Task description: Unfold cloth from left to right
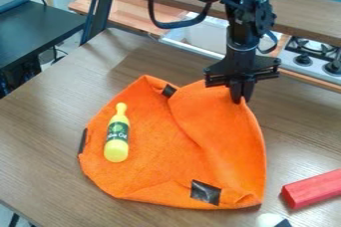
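Observation:
The black gripper (pixel 242 96) hangs over the upper right part of the orange cloth (pixel 153 146), shut on the cloth's top right edge, which is drawn up to its fingertips. A fold slants down through the cloth from its upper middle, and its lower right edge is rumpled. Dark patches mark the cloth near its top, left side and lower right. A yellow bottle (pixel 116 139) with a green label lies on the cloth's left part.
On the wooden table (pixel 40 146), a red block (pixel 313 188) lies right of the cloth, and a white and black object (pixel 271 220) sits at the bottom edge. Behind are a raised wooden shelf (pixel 299 17), a sink (pixel 203 34) and a stove (pixel 313 54).

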Controlling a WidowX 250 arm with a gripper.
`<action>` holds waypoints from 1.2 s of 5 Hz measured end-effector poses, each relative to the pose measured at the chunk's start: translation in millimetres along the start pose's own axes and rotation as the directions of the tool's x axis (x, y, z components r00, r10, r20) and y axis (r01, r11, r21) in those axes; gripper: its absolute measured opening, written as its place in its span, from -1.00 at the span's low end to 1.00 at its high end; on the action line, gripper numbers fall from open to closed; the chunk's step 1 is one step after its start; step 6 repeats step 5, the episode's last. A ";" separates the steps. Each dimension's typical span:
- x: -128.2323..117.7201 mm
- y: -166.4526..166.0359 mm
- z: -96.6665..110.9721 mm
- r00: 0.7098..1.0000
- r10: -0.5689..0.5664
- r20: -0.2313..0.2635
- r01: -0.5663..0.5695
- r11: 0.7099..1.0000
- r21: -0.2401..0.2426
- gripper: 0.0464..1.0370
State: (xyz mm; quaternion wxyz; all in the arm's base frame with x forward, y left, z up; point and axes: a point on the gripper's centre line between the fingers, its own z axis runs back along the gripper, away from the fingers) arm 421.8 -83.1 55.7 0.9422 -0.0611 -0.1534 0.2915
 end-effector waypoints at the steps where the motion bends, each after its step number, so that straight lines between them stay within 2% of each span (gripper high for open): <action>1: 1.0 -5.3 -4.8 1.000 -0.004 -0.005 0.004 1.000 0.007 -0.96; 4: 2.5 -30.5 -20.0 1.000 -0.018 0.006 0.018 0.999 0.031 -0.93; 5: -3.5 -36.4 -30.7 0.999 -0.037 -0.005 0.037 0.998 0.042 -0.62; 6: -3.5 -36.4 -30.7 0.999 -0.037 -0.005 0.037 0.998 0.042 -0.62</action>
